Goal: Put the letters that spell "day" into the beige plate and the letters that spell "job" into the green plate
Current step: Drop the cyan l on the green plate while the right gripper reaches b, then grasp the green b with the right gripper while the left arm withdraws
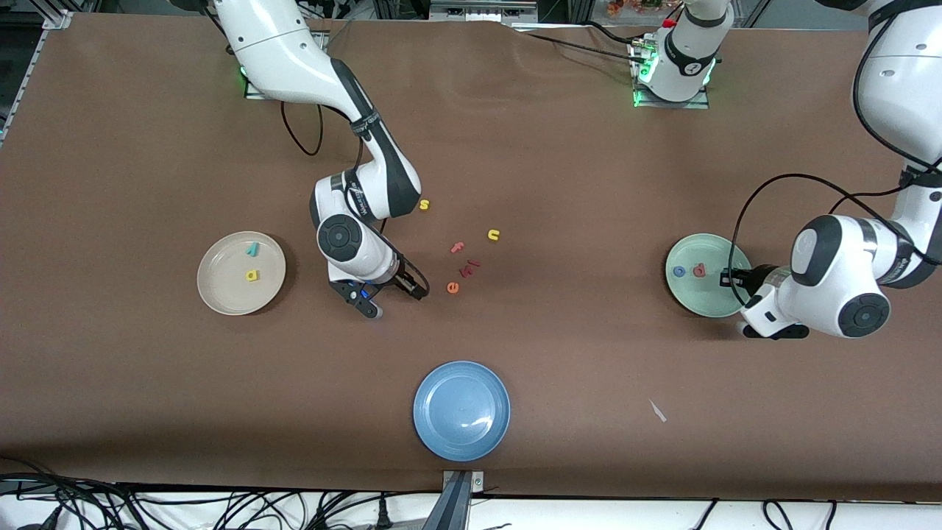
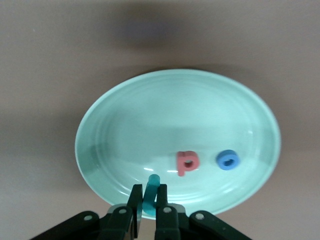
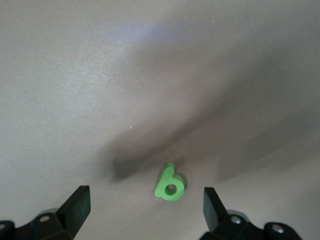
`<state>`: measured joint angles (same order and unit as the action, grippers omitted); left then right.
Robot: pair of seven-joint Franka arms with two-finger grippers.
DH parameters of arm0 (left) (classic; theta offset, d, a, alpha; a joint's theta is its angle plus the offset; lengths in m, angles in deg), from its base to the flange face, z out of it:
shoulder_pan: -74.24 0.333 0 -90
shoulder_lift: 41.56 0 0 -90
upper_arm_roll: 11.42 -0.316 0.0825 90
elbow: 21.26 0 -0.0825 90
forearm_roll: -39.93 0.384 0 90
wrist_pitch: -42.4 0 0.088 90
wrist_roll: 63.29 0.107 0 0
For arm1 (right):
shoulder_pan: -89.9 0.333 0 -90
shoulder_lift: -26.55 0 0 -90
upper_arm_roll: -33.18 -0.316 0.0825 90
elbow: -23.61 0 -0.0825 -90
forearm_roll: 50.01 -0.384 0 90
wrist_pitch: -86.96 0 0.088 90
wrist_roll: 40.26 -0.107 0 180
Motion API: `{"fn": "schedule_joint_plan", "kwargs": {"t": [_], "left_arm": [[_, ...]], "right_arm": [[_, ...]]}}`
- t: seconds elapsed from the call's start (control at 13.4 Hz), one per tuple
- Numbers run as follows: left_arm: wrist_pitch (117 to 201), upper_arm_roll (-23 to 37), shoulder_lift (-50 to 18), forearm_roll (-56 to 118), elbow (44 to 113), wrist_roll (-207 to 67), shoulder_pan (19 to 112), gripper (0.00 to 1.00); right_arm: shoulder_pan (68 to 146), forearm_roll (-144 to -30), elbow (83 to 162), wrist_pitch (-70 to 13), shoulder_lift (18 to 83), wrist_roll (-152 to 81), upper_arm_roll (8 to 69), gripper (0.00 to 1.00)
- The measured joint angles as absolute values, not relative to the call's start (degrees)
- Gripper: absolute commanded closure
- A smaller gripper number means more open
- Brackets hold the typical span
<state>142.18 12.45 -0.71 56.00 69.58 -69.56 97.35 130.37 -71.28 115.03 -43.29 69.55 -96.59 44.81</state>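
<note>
My left gripper (image 2: 148, 193) is shut on the teal "j" stick (image 2: 150, 196) and holds it over the rim of the green plate (image 2: 175, 110). The pinkish-red "b" (image 2: 187, 163) and the blue "o" (image 2: 228, 160) lie in that plate. In the front view the left gripper (image 1: 726, 279) is over the edge of the green plate (image 1: 706, 300) at the left arm's end. My right gripper (image 3: 145, 196) is open above the green "d" (image 3: 170, 182), which lies on the bare table. The beige plate (image 1: 224, 293) holds the teal "y" (image 1: 252, 249) and the yellow "a" (image 1: 252, 275).
The right gripper (image 1: 390, 292) hangs between the beige plate and a cluster of loose letters: yellow "s" (image 1: 424, 205), yellow "u" (image 1: 493, 235), pink "f" (image 1: 457, 248), dark red pieces (image 1: 471, 266) and orange "e" (image 1: 452, 288). A blue plate (image 1: 461, 434) sits nearest the front camera.
</note>
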Motion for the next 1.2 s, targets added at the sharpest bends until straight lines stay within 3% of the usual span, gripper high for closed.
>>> {"fn": "schedule_joint_plan", "kwargs": {"t": [0.07,0.3,0.52,0.67,0.82,1.2], "left_arm": [[142.4,12.5,-0.5,56.8,70.1,-69.6,97.5,0.64],[142.8,12.5,-0.3,57.1,70.3,-69.5,97.7,0.05],[143.6,13.0,-1.0,57.1,68.0,-69.5,97.7,0.01],[143.7,13.6,-2.8,57.1,64.9,-69.5,97.7,0.01],[143.5,13.9,-5.6,56.8,62.4,-69.6,97.6,0.01],[143.4,15.2,-13.1,56.4,58.8,-69.6,97.6,0.01]], "right_arm": [[130.4,-71.3,115.3,-43.2,69.6,-96.6,44.8,0.0],[130.4,-71.3,117.3,-43.7,69.1,-96.6,45.0,0.0],[130.4,-71.3,119.8,-46.8,68.5,-96.7,45.0,0.02],[130.6,-71.3,121.1,-48.6,68.3,-96.7,44.9,0.12],[131.1,-71.3,121.9,-49.1,68.0,-96.9,44.9,0.12],[132.3,-71.3,122.1,-49.2,67.7,-98.4,44.9,0.39]]}}
